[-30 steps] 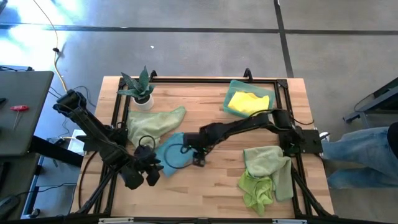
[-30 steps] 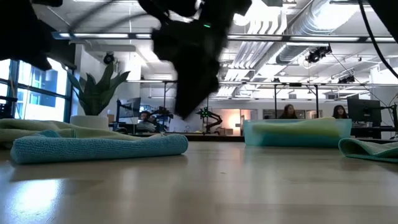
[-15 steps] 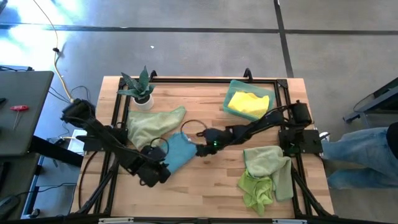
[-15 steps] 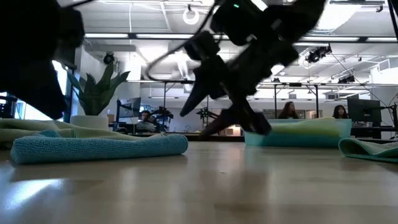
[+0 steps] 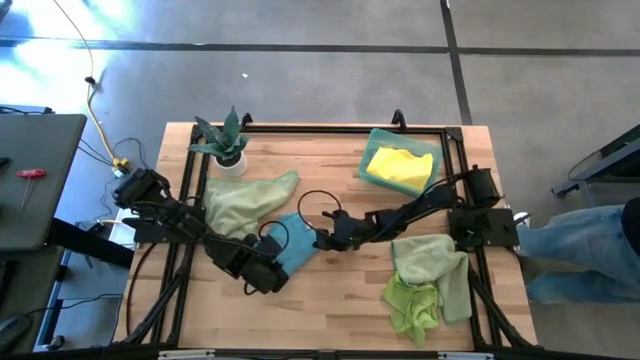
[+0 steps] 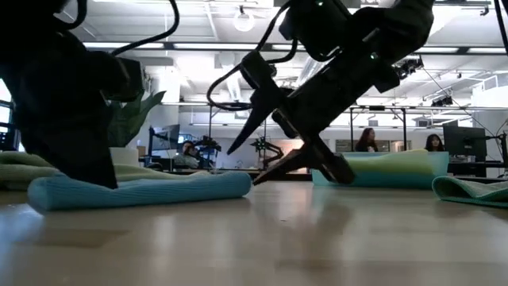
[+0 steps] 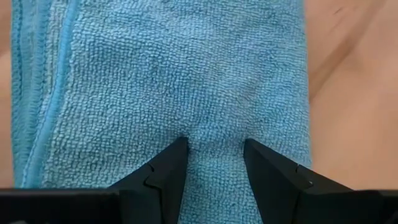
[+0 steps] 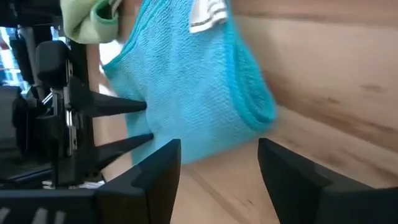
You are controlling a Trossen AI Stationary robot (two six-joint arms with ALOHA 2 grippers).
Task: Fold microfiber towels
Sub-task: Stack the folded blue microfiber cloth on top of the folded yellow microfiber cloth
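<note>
- Blue microfiber towel (image 5: 290,243) lies part-folded on the counter (image 5: 330,300), just in front of the sage green towel (image 5: 243,200), whose edge it touches, with both arms working at it.
- Left gripper (image 7: 214,163) is down on the towel's near end, its fingers parted with pile showing between the tips; they press onto the cloth rather than pinch it.
- Right gripper (image 5: 326,238) sits low at the towel's other edge, fingers (image 8: 283,168) half open and that edge between them, not yet pinched.
- To do this step well, I judge the left arm should keep the near end pinned flat while the right takes only the loose top layer by its corner, not the whole fold.
- Carrying that layer low and straight across would keep the hems lined up; a high lift risks dragging the cloth out from under the left fingers.
- Stacked yellow towel (image 5: 398,165) and the lime and green pile (image 5: 428,280) lie well apart and need no attention now.
- Potted plant (image 5: 226,142) stands clear behind.
</note>
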